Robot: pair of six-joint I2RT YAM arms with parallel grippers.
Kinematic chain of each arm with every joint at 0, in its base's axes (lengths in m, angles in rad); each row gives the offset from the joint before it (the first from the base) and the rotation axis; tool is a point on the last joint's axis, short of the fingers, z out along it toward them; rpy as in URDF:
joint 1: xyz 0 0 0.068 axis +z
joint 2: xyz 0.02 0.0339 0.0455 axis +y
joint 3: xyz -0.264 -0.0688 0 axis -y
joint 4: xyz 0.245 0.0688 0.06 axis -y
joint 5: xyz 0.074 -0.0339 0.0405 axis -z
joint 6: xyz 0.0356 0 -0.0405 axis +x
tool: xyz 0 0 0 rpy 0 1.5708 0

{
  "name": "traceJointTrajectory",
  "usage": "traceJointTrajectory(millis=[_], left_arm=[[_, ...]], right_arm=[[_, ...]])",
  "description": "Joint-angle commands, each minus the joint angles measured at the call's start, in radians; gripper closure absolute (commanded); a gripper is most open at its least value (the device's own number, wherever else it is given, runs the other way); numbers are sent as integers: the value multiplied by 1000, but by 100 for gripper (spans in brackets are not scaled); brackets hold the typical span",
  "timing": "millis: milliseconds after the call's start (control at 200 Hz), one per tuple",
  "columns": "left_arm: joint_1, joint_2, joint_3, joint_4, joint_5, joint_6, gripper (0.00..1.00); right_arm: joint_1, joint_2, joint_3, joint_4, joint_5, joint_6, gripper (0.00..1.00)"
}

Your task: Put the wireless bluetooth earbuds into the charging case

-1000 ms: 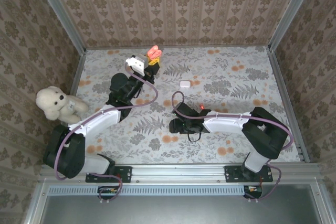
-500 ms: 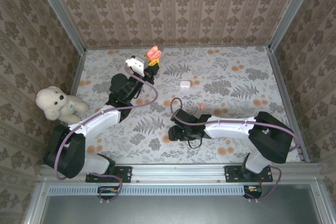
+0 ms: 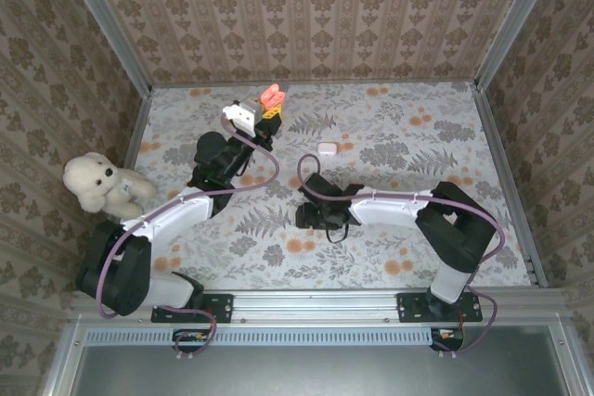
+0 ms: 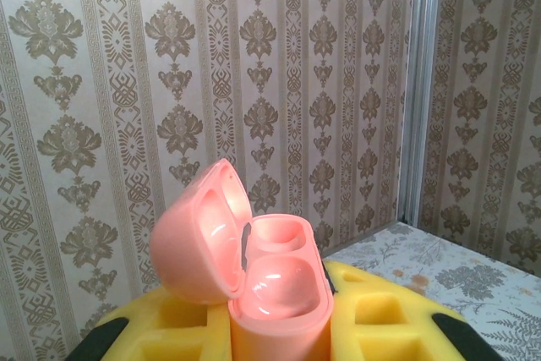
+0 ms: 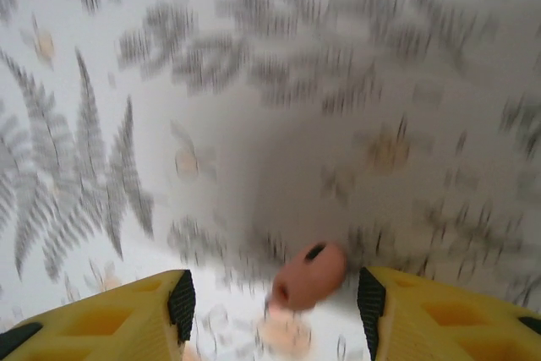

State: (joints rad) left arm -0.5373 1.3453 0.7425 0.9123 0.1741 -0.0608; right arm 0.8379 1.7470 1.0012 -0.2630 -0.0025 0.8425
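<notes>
Your left gripper [image 3: 269,109] is clamped on the open pink charging case [image 4: 270,285], at 11 o'clock on the table [image 3: 418,136]. Your right gripper [image 5: 275,303] stands open (blurred), with a red-orange earbud [image 5: 308,276] between its fingers at 6 o'clock in the wrist view.

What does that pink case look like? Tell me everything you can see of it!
The pink case is smooth and shiny, like glossy plastic, with rounded corners. Its lid is flipped open on a hinge and leans to the left in the left wrist view. Inside are two rounded hollows; whether a bud sits in either is hard to tell. It stands upright, squeezed between the yellow pads of the left gripper, close to the patterned back wall.
</notes>
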Motion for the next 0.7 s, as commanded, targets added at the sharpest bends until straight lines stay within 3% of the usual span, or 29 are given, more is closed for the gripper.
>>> traceJointTrajectory(millis=[0,195,435,695], left_arm=[[-4,-34,-15,40,-5,-22,100],[-6,-41,-23,40,-11,-22,100],[-4,-39,-34,54,-22,-10,100],[3,-46,-43,59,-25,-5,100]], right_arm=[[-44,19,87,-3,65,-73,43],[-59,-25,138,-106,130,-95,45],[44,-29,141,-242,224,26,42],[113,43,149,-243,249,108,42]])
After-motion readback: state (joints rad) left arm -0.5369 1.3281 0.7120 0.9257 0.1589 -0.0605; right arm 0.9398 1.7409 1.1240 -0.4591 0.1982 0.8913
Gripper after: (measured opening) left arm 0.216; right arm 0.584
